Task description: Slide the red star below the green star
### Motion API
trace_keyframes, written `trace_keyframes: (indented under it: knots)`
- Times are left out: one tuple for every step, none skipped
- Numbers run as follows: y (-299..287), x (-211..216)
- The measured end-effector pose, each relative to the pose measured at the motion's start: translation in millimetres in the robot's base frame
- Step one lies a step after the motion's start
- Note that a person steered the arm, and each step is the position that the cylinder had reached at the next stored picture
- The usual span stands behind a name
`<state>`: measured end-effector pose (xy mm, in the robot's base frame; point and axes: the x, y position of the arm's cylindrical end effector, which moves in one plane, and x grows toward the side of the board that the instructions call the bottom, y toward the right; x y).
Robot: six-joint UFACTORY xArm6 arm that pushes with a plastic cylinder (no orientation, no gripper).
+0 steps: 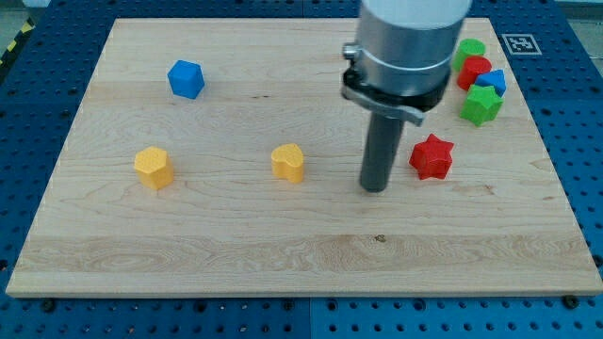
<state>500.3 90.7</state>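
My tip (376, 187) is resting on the worktop (236, 245), just to the view's left of the red star (432, 156), with a small gap between them. This arm is carrying no fingers, only the rod.

The green star (481, 104) is sitting toward the view's top right of the red star, in a tight group with a red block (473, 70), a blue block (496, 81) and a green block (469, 49). To the view's left of the red star two yellow blocks are lying, one nearer (289, 162) and one farther (154, 168). A blue cube (186, 78) is standing far to its upper left. A black-and-white marker tag (517, 43) is showing at the worktop's corner; no writing on it can be read.
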Motion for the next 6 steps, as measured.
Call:
trace_keyframes:
  knots:
    - [50,-14]
    - [105,-26]
    - [142,-33]
    - [134,-22]
    - [88,13]
    - [23,16]
